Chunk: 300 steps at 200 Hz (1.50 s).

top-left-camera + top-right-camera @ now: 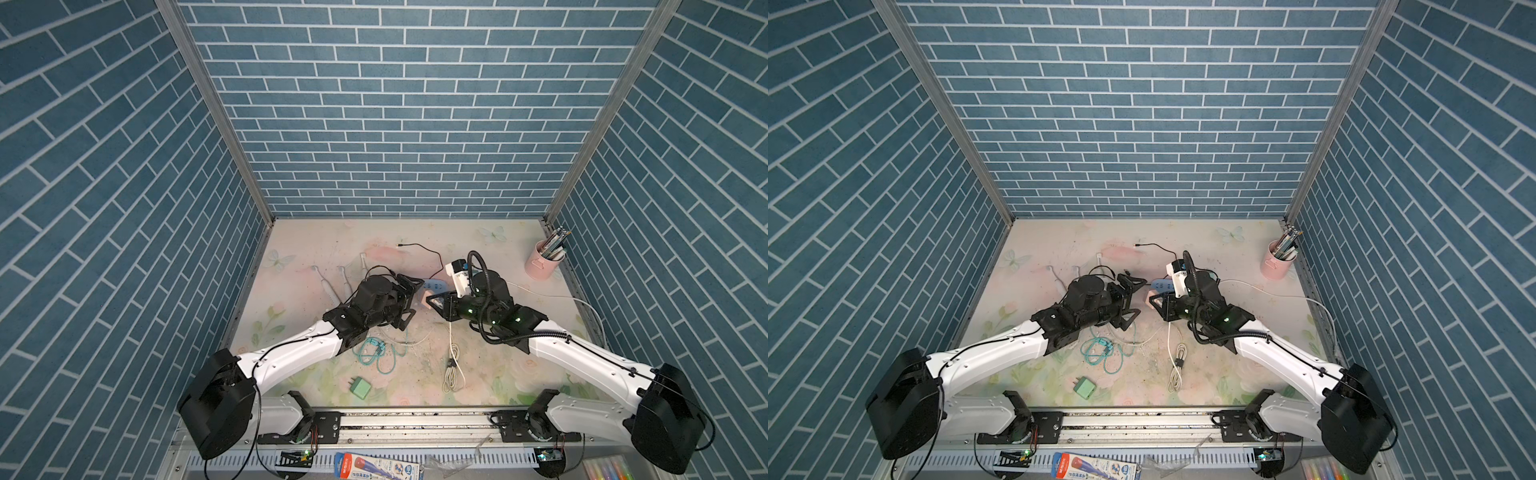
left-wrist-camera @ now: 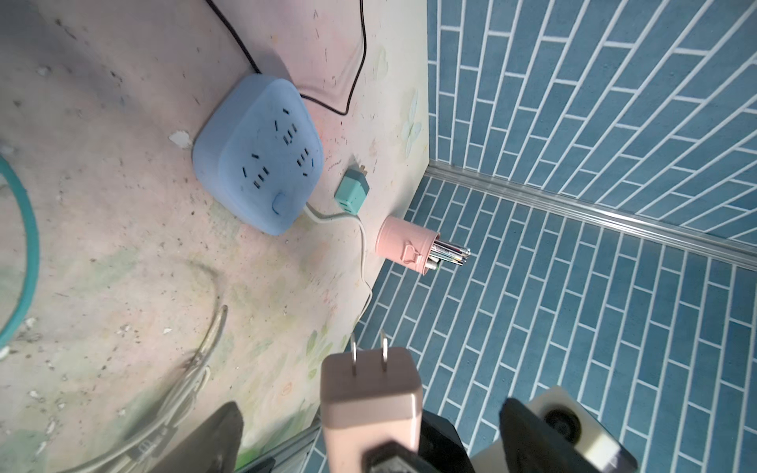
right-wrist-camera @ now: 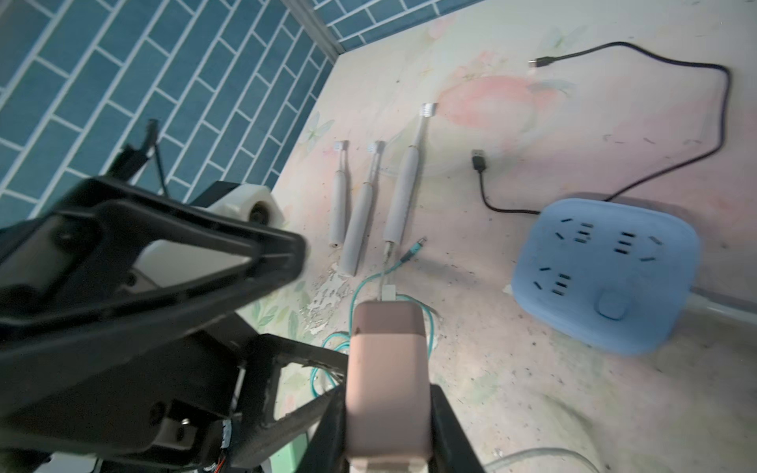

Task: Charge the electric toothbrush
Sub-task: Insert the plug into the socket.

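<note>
The electric toothbrush (image 3: pixel 401 196) to be charged lies flat in the back-left part of the counter (image 3: pixel 532 389). It is the longest of three laid side by side, with bristles toward the back edge. The two shorter toothbrushes (image 3: pixel 360 221) lie just beside it, toward the left edge. It should handle as a light, stiff stick whose smooth round handle rolls and slips easily. The thin neck and bristles are the weak part, so any hold belongs on the middle of the handle. A white lead (image 3: pixel 387 291) seems to be seated in its base, though the joint is too small to be sure, and runs to the pink adapter (image 3: pixel 387 348). The right gripper (image 3: pixel 388 393) is clamped on that adapter's flat sides, above the middle of the counter. The left gripper (image 1: pixel 409 300) faces it with its jaws spread wide, holding nothing. The blue power strip (image 2: pixel 258 159) sits just behind the gap between them, sockets up. The lead is soft, so a hard pull on the adapter could drag the toothbrush or unseat the plug
</note>
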Each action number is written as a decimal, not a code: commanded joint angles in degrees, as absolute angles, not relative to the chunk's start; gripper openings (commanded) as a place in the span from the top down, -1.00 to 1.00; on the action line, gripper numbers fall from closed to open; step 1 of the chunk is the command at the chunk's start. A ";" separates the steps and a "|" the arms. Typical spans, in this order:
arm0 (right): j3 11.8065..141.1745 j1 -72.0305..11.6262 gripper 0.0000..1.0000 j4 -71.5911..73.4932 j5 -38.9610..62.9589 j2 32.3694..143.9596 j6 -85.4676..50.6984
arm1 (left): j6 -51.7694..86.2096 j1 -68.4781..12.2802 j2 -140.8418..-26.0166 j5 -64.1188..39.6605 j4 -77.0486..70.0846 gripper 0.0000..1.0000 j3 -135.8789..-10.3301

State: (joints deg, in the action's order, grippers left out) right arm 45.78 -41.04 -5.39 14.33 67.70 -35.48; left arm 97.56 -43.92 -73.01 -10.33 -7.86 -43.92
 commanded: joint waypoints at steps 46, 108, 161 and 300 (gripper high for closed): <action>71.30 -30.55 1.00 -47.91 16.96 84.86 -28.21 | 66.05 -36.08 -66.12 -2.99 35.08 -0.99 -55.81; 97.55 -27.38 1.00 -68.77 20.40 107.30 -25.16 | 52.43 -33.67 -57.89 9.15 47.18 -0.99 -53.91; 121.94 -25.75 1.00 -83.75 19.22 124.23 -21.67 | 47.15 -33.67 -52.85 16.46 49.75 -0.99 -52.12; 137.84 -28.04 1.00 -90.17 16.25 140.56 -23.56 | 45.79 -33.61 -48.47 18.63 50.63 -0.99 -49.84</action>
